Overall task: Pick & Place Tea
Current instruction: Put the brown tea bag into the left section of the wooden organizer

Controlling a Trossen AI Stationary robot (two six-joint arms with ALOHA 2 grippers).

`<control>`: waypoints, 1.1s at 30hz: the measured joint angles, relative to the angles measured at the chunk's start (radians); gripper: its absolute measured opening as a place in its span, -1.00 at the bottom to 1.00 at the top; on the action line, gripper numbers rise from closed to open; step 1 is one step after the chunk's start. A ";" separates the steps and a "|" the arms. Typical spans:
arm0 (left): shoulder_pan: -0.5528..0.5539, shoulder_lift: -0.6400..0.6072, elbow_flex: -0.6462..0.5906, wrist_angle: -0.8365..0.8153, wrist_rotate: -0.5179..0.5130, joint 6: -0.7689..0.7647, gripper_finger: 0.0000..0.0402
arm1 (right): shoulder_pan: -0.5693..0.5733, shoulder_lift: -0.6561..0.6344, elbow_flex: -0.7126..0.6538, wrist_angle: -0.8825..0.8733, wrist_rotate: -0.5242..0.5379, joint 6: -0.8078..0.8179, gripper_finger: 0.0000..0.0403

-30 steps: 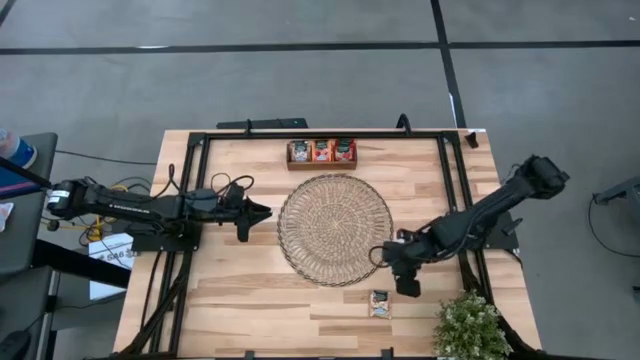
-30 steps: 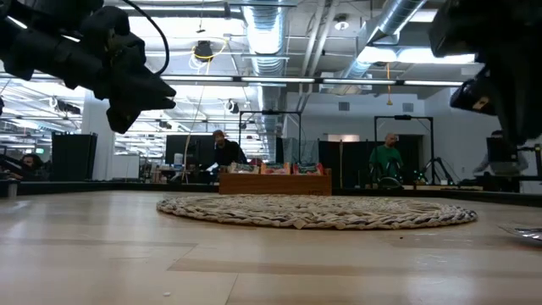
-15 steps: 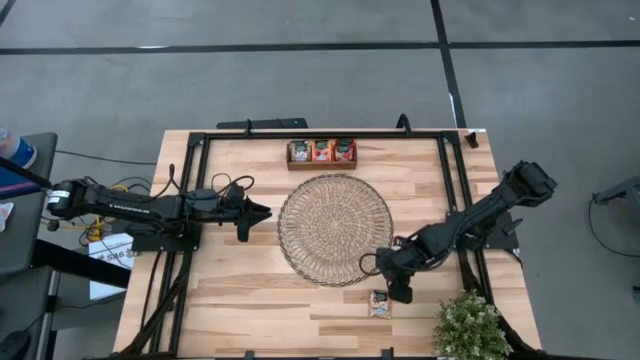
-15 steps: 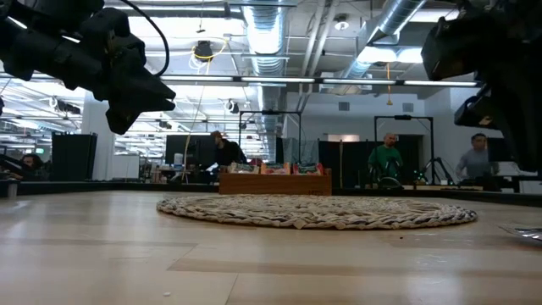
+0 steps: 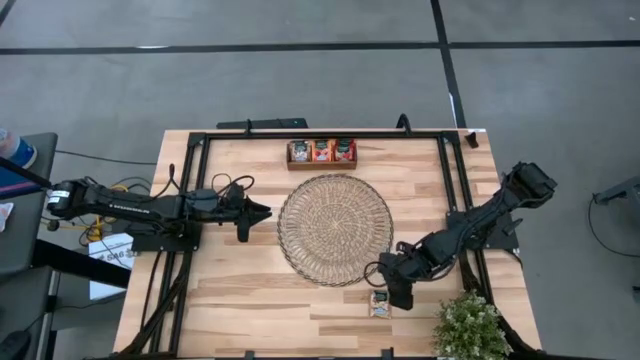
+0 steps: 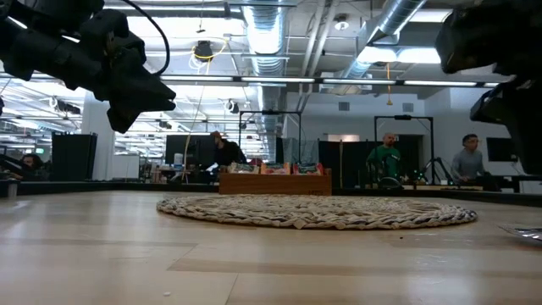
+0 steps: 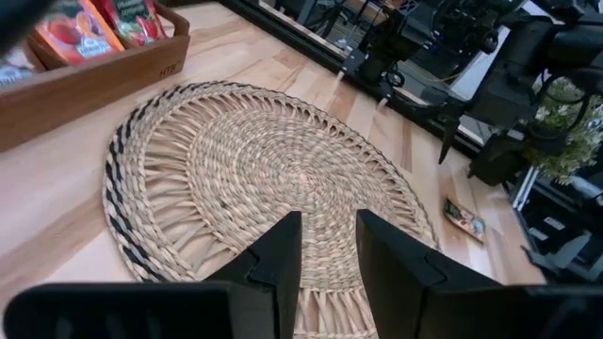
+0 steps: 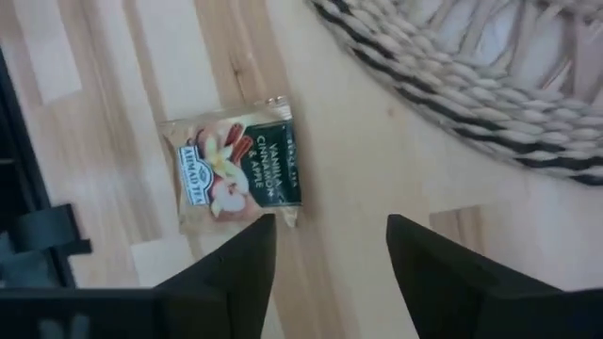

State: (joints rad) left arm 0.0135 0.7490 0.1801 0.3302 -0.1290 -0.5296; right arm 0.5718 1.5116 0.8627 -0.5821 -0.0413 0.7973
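The left claw (image 5: 262,211) hangs above the table (image 5: 230,300) just left of the mat (image 5: 334,229), fingers set narrow and holding nothing. It points toward the mat and waits.

The mat lies at the middle of the table. The tray (image 5: 321,153) sits beyond the mat's far edge, apart from it, with red and orange sachets standing in its compartments.

One loose sachet (image 8: 240,170) lies flat on the bare wood off the mat's near right edge, close to the rim but not touching it. In the right wrist view its printed face is up and it sits at a slight angle to the wood grain.

The right claw (image 5: 394,291) hangs close over the table just right of the mat's near edge, fingers spread wide and empty. The sachet lies just ahead of the fingertips (image 8: 240,247), nearer one finger than the other.

Risks, as judged from this position:
- The sachet is thin and flat. Fingers closing above it would miss; fingers pressing down hard would pin or crease it.
- The offset toward one finger could push the sachet sideways.
- The plant (image 5: 470,328) stands near the right arm; a wide swing could brush it.
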 joint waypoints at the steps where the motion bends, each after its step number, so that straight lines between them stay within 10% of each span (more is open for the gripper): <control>1: 0.000 0.000 0.000 0.000 -0.001 0.012 -0.53 | 0.009 0.000 0.000 0.004 0.023 0.007 -0.01; 33: 0.000 0.003 0.001 -0.097 -0.006 -0.042 -0.53 | 0.035 0.297 0.104 0.053 0.046 -0.030 -0.38</control>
State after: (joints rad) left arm 0.0135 0.7517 0.1810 0.2329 -0.1352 -0.5720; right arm 0.6067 1.8088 0.9669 -0.5291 0.0048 0.7673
